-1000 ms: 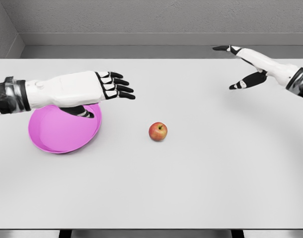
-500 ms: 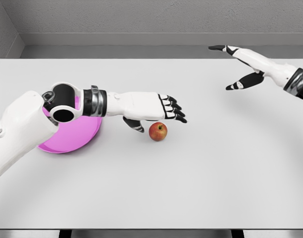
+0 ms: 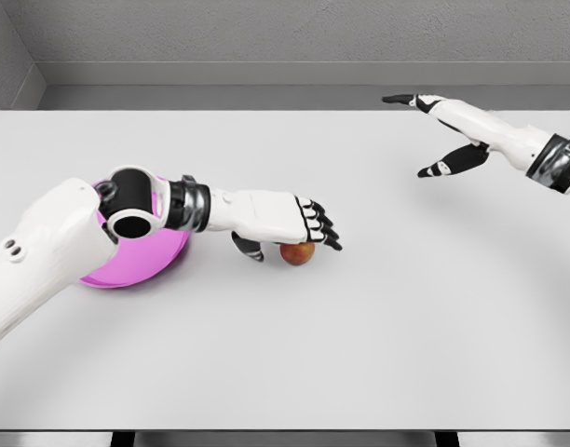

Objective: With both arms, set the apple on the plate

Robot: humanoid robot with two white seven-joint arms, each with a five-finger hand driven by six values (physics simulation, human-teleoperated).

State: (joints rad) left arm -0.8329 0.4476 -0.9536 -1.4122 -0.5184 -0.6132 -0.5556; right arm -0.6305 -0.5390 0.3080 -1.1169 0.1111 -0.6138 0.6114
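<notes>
A red apple [image 3: 299,254] lies on the white table, just right of the magenta plate [image 3: 147,264]. My left hand [image 3: 291,242] hovers right over the apple, palm down, and covers its top half. The black-tipped fingers [image 3: 320,226] stretch past the apple on the right, the thumb hangs to its left, and the hand is open with no grasp visible. The left forearm and elbow cross over the plate and hide much of it. My right hand [image 3: 415,135] floats open above the table's far right corner, well away from the apple.
The white table [image 3: 359,335] fills the view, with its front edge at the bottom. A grey wall runs behind its far edge. Nothing else stands on it.
The left hand has reached right from above the plate and sunk onto the apple, now covering its top. The right hand has drifted slightly left and forward.
</notes>
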